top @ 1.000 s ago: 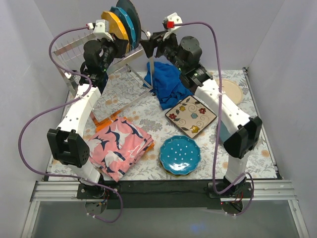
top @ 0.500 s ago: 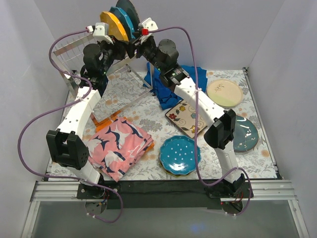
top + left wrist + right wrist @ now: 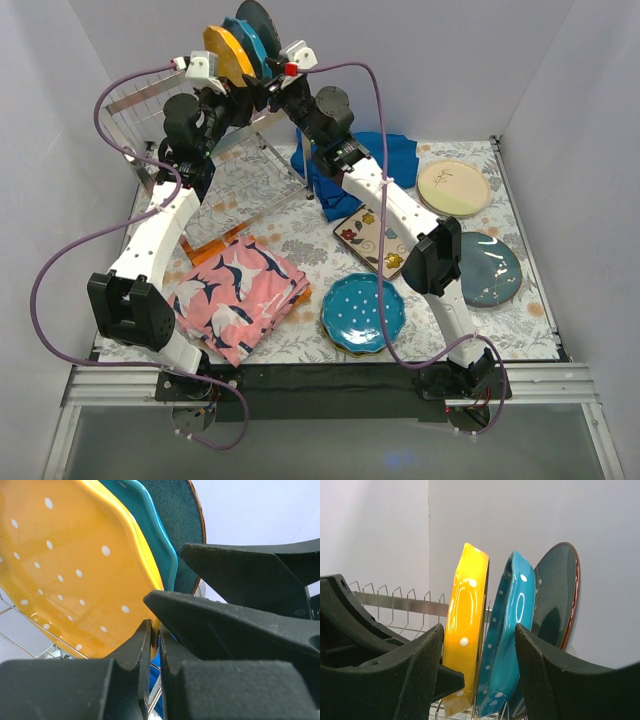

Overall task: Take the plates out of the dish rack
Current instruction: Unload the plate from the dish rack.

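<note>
Three plates stand upright in the dish rack (image 3: 135,98): an orange dotted plate (image 3: 465,630), a teal dotted plate (image 3: 510,640) and a dark teal plate (image 3: 555,595). My left gripper (image 3: 155,630) is shut, its tips right at the orange plate's (image 3: 75,565) lower rim; I cannot tell whether it pinches the rim. My right gripper (image 3: 477,675) is open in front of the plates, with the orange and teal ones showing between its fingers. In the top view both grippers, left (image 3: 238,98) and right (image 3: 268,85), meet below the plates (image 3: 240,40).
On the table lie a cream plate (image 3: 453,187), a dark teal plate (image 3: 482,268), a square floral plate (image 3: 385,235) and a teal dotted plate (image 3: 363,312). A blue cloth (image 3: 350,165) is bunched beside the rack. A pink patterned cloth (image 3: 240,295) lies front left.
My right arm has swung left from above the blue cloth to the plates in the rack, uncovering the plates at the right. Its jaws narrowed slightly. The left arm barely moved.
</note>
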`<state>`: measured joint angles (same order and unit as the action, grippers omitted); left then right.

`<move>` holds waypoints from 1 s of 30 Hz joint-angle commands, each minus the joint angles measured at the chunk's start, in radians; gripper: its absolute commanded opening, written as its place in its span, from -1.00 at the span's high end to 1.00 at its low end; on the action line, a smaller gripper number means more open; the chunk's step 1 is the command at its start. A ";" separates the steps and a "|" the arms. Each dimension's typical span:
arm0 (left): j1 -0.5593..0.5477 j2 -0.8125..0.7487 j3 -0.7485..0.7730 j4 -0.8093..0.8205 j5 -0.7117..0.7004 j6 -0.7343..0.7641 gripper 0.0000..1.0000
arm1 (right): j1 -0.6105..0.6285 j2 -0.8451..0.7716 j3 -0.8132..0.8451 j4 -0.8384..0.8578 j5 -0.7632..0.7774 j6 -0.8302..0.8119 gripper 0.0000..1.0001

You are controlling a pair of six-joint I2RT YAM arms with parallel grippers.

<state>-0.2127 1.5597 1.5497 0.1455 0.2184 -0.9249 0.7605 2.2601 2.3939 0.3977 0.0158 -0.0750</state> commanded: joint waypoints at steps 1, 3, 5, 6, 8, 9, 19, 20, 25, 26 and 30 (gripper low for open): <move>-0.007 -0.112 -0.013 0.037 0.058 -0.008 1.00 | -0.001 0.006 0.047 0.099 -0.007 -0.017 -0.29; -0.008 -0.113 -0.029 0.071 0.087 0.006 1.00 | 0.000 0.019 0.051 0.099 -0.007 -0.020 -0.29; -0.010 -0.122 -0.063 0.103 0.099 0.014 1.00 | -0.001 0.027 0.047 0.098 0.009 -0.028 -0.30; -0.010 -0.124 -0.072 0.112 0.107 0.021 1.00 | 0.000 0.032 0.047 0.096 0.018 -0.031 -0.29; -0.014 -0.125 -0.089 0.131 0.118 0.031 1.00 | -0.001 0.033 0.039 0.092 0.023 -0.040 -0.30; -0.014 -0.124 -0.091 0.132 0.122 0.038 1.00 | 0.000 0.033 0.033 0.090 0.021 -0.042 -0.30; -0.019 -0.144 -0.134 0.175 0.153 0.098 1.00 | 0.003 -0.019 -0.030 0.082 0.026 -0.017 -0.29; -0.019 -0.144 -0.134 0.174 0.154 0.103 1.00 | 0.005 -0.023 -0.032 0.082 0.024 -0.019 -0.29; -0.024 -0.138 -0.143 0.181 0.170 0.118 1.00 | 0.020 -0.031 -0.036 0.093 0.016 -0.051 -0.31; -0.025 -0.135 -0.143 0.183 0.168 0.124 1.00 | 0.022 -0.034 -0.038 0.093 0.018 -0.054 -0.32; -0.030 -0.141 -0.160 0.193 0.171 0.139 1.00 | 0.031 -0.048 -0.059 0.107 0.022 -0.071 -0.37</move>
<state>-0.2127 1.5089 1.4136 0.3248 0.2928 -0.8188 0.7738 2.2574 2.3634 0.4877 0.0124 -0.1047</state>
